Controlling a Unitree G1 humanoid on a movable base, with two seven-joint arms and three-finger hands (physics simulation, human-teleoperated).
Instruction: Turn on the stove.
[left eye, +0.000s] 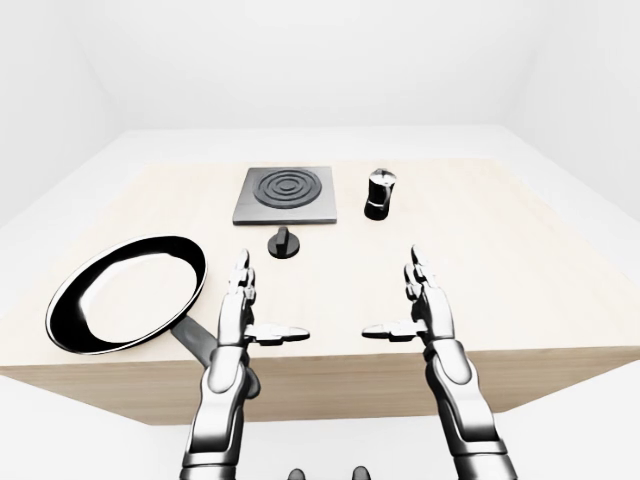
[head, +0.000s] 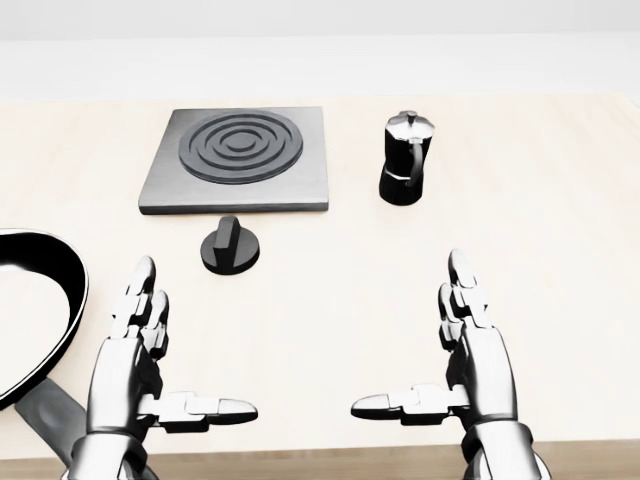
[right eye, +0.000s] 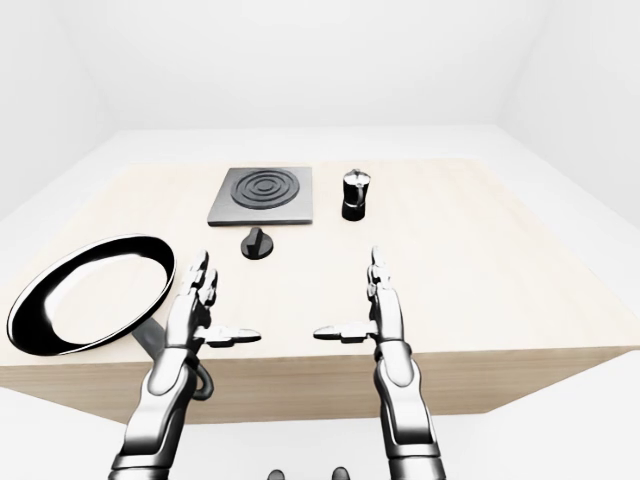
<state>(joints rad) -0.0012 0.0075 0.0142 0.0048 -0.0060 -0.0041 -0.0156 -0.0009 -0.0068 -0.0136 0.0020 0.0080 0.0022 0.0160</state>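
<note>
Your left hand (head: 140, 355) and right hand (head: 465, 355) hover spread open over the table (head: 560, 240), holding nothing; the stove (head: 240, 158) lies beyond your left fingertips, its knob (head: 230, 247) nearer them; the moka pot (head: 405, 158) stands beyond your right.

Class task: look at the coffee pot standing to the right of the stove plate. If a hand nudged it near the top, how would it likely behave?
The coffee pot is tall on a narrow base, so it would probably tip rather than slide. Its shiny surface suggests rigid, perhaps slippery, metal.
</note>
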